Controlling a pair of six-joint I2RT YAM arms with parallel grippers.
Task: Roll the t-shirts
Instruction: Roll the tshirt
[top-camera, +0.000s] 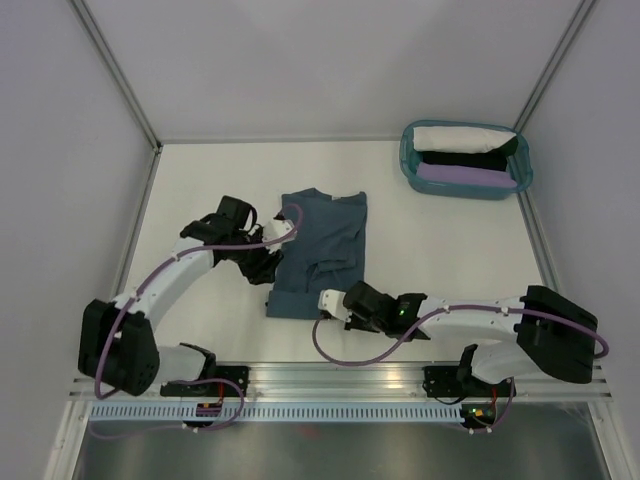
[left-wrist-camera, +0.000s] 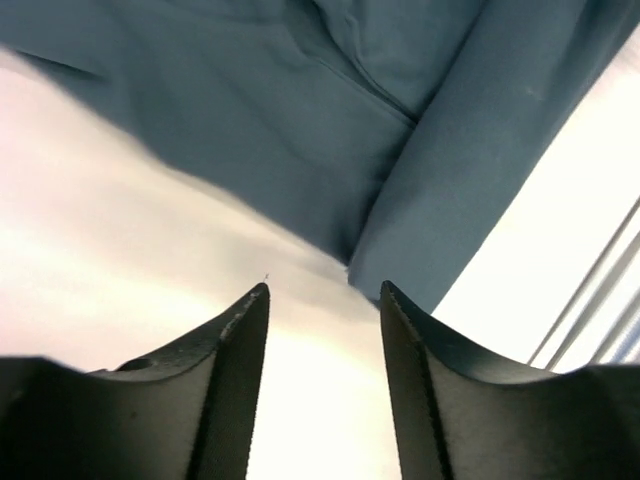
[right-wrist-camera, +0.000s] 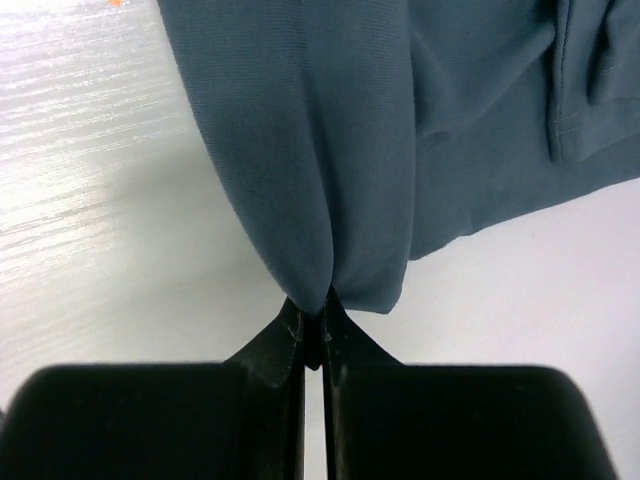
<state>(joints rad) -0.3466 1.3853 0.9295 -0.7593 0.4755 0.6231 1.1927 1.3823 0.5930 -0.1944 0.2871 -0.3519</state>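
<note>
A slate-blue t-shirt (top-camera: 322, 245) lies folded into a long strip in the middle of the white table. My left gripper (top-camera: 268, 263) is at the strip's left edge. In the left wrist view the left gripper (left-wrist-camera: 325, 300) is open with only bare table between its fingers, and the t-shirt (left-wrist-camera: 300, 120) edge lies just ahead of the tips. My right gripper (top-camera: 331, 301) is at the strip's near end. The right wrist view shows the right gripper (right-wrist-camera: 314, 312) shut on a pinched fold of the t-shirt (right-wrist-camera: 330, 130) hem, the cloth drawn up into the tips.
A teal plastic basket (top-camera: 408, 160) stands at the back right, holding white (top-camera: 462, 138), black (top-camera: 468, 159) and lilac (top-camera: 462, 174) fabric bundles. Grey walls enclose the table on three sides. An aluminium rail (top-camera: 340, 378) runs along the near edge.
</note>
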